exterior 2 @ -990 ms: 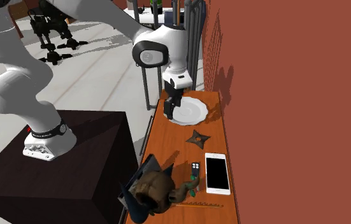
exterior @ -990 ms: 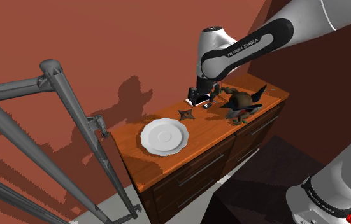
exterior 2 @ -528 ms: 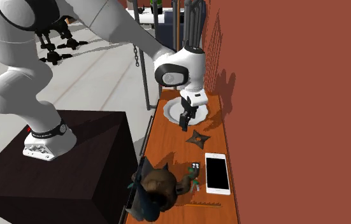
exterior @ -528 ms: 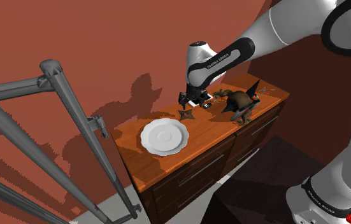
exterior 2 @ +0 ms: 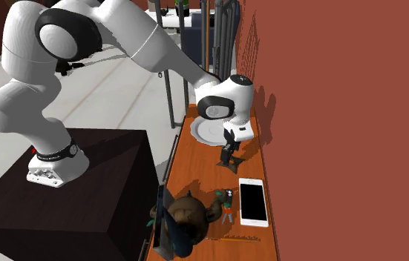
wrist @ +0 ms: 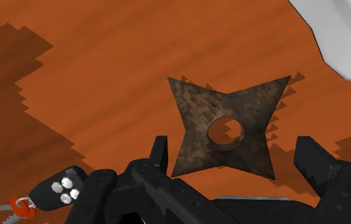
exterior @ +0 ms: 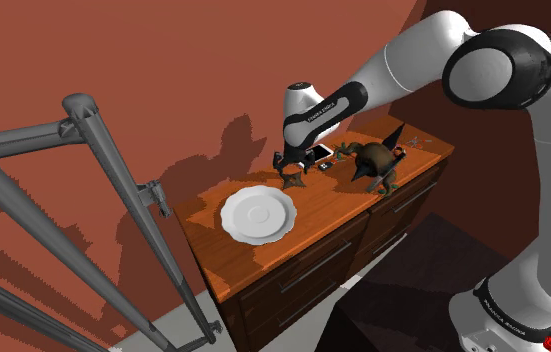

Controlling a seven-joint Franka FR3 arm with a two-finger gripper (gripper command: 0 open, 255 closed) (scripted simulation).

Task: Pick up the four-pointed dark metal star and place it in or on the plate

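A: Well, what is being risked?

B: The star [wrist: 199, 121] is lying flat on the wooden top [wrist: 104, 76] near the plate [wrist: 346, 38]. It is being straddled by the gripper [wrist: 239, 159], whose fingers are spread wide and not yet closed. Being so thin, it may be pinched by its tips and twisted loose.

A: And its heading?

B: No long axis is being shown; of four equal points, one is aimed at the plate.
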